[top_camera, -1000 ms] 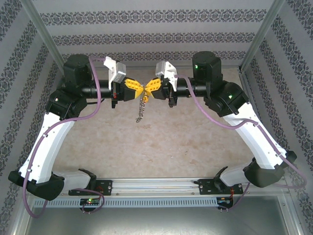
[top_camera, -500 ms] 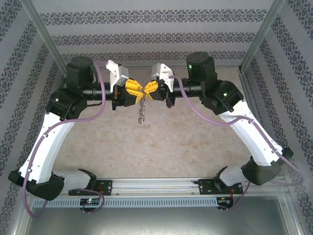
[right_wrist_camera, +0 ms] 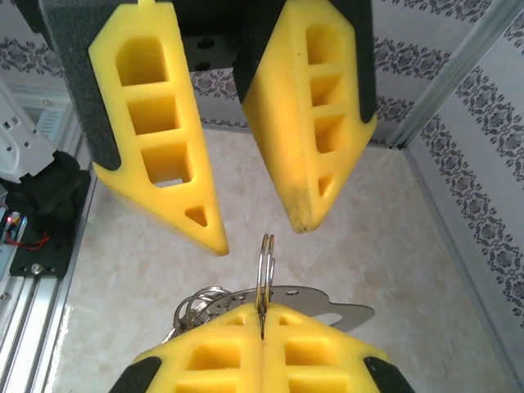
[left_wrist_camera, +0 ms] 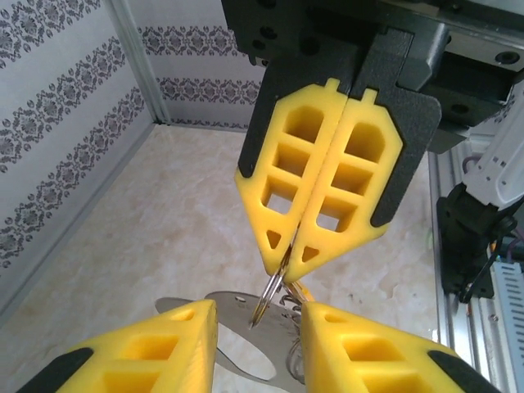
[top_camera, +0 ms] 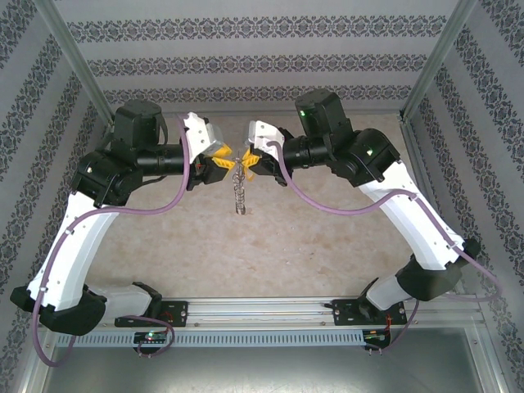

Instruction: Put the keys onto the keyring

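The keyring is a thin silver double loop seen edge-on, and my right gripper is shut on its lower part. In the left wrist view the same right gripper pinches the keyring from above. The keys hang below it as a short silvery string over the table. A flat metal key blade and small rings lie just behind the loop. My left gripper is open, its yellow fingers standing on either side of the loop without touching it. Seen from the top camera, the left gripper and right gripper meet tip to tip.
Patterned walls and metal frame posts enclose the beige table. A rail with the arm bases runs along the near edge. Both arms arch inward over the far half of the table.
My left gripper was shut and now stands open, having let go at the ring. Both grippers have shifted slightly nearer and left, with the keys still hanging from the right gripper.
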